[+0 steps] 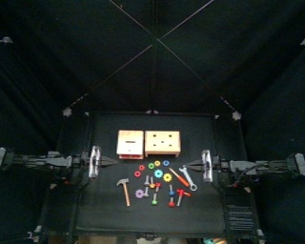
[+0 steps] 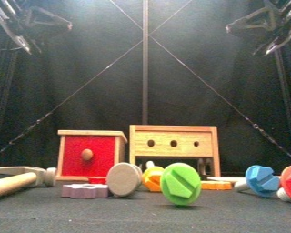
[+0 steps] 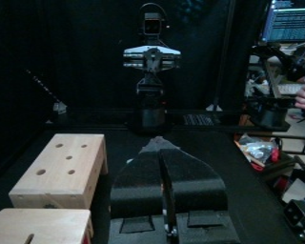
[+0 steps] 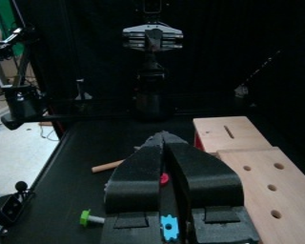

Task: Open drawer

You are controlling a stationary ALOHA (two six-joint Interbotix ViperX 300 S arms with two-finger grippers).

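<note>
The drawer [image 2: 91,156] is seen shut in the small pale-wood box [image 1: 129,142], its red front flush with the frame and one small round knob at the centre. The box stands on the table [image 1: 98,195] toward the far edge, left of centre in the top view. Just beside it, on its right, one orange-tan box [image 1: 164,142] is placed; three dark holes are counted on its front in the front view, and five on its top in the left wrist view. The two boxes appear very near each other; contact cannot be confirmed.

In front of the boxes, a scatter of small coloured toy parts is laid out on the table. One wooden-handled hammer [image 1: 125,186] is noted at the left of the scatter, one silver wrench [image 1: 187,177] at the right. From the front view, one green slotted screw head [image 2: 181,182], one pale disc [image 2: 124,177], one lilac gear-shaped nut [image 2: 84,190], one blue piece [image 2: 262,178] and one red piece [image 2: 290,181] are counted. The remaining parts are too small in the top view for a reliable count.

The left pincer [image 3: 163,151] is held at the table's left edge, jaws pressed together, nothing between them. The right pincer [image 4: 166,141] is held at the right edge, jaws likewise pressed together and empty. Both are well apart from the drawer.

A person's hand [image 3: 304,96] is visible past the curtains in the left wrist view.
</note>
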